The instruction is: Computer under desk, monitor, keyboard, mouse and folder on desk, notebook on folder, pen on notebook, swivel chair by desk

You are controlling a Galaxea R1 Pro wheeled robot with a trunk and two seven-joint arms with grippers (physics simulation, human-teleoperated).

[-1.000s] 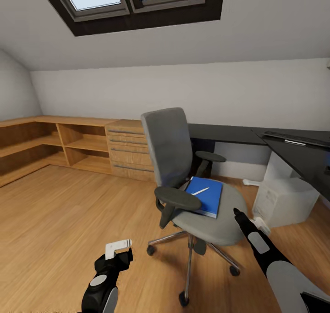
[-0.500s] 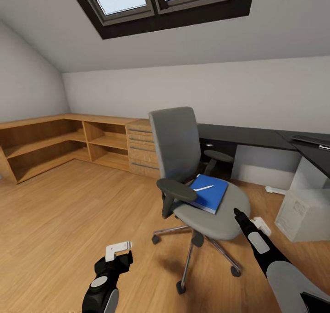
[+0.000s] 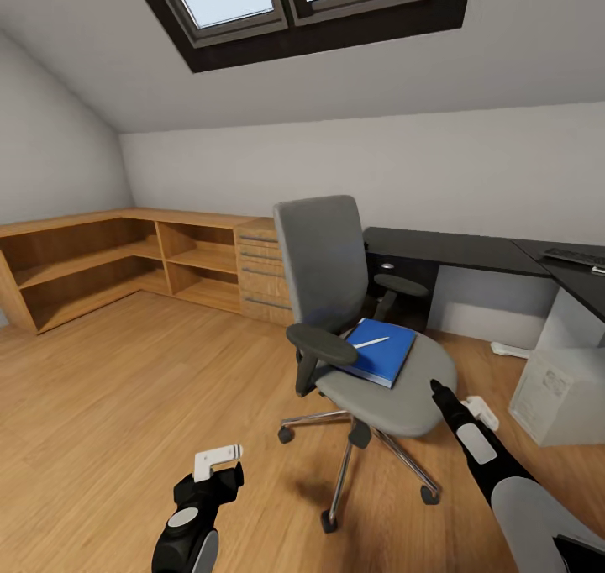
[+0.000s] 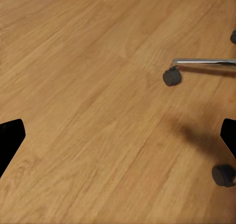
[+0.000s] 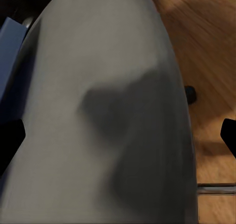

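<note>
The swivel chair (image 3: 329, 264) stands on the floor in the middle of the head view, a little off the black desk (image 3: 449, 249). On its grey seat (image 5: 113, 115) lies the blue folder (image 3: 380, 351), with a white pen (image 3: 371, 343) on top. The keyboard (image 3: 576, 256) rests on the desk at far right. Below it stands the light grey computer (image 3: 561, 393). My right gripper (image 3: 458, 398) hangs open just above the seat's front edge. Low over bare floor, left of the chair base, my left gripper (image 3: 220, 460) is open. The monitor, mouse and notebook are out of view.
Low wooden shelves (image 3: 84, 262) run along the left wall and end in a wooden dresser (image 3: 265, 275) beside the desk. The chair's chrome legs and casters (image 4: 170, 76) spread over the wooden floor. A small white object (image 3: 508, 350) lies on the floor near the desk.
The whole head view has swung left, so more of the shelves shows and the computer sits nearer the right edge. Both arms keep the same pose.
</note>
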